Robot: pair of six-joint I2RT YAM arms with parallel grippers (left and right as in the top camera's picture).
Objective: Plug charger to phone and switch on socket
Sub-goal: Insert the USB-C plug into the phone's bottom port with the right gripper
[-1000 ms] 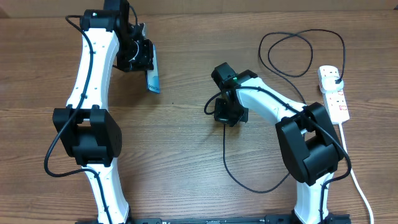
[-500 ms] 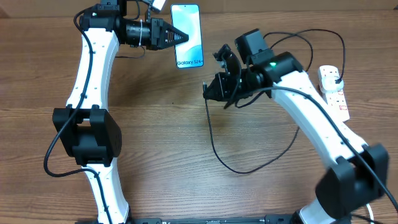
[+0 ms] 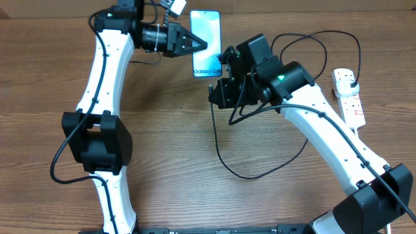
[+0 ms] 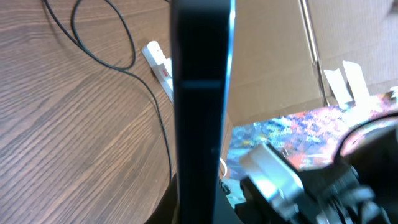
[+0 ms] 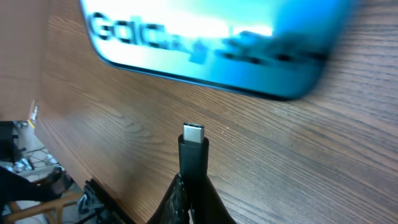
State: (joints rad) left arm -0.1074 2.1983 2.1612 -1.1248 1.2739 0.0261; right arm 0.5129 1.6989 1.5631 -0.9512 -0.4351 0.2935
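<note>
At the far edge of the table [image 3: 169, 149], toward its middle, you will find the phone [image 3: 207, 39] held above the wood by the left fingers [image 3: 198, 44]. These fingers are clamped on the phone's left long edge. The lit blue screen faces up toward the overhead camera, with the "Galaxy" line at the near end. In the left wrist view the phone [image 4: 199, 93] appears edge-on as a dark vertical bar; you can see only a little of the fingers themselves there.

Just beside the phone's near-right corner, the right fingers [image 3: 220, 94] are closed on the connector end of the charger [image 3: 224, 159]. The right wrist view shows the connector tip [image 5: 193, 134] standing out of the fingers [image 5: 189, 202]. It points at the phone's bottom edge [image 5: 211, 68] and is apart from it, with bare wood visible between the two. The phone is blurred in this view.

From the right fingers the black cable hangs down, curves across the table and loops back toward the far right. There its plug [image 3: 351, 79] sits in the far end of the socket [image 3: 350, 101]. The socket lies flat along the right side of the table, well apart from the phone, with its white cord [image 3: 374, 188] running toward the near edge.
</note>
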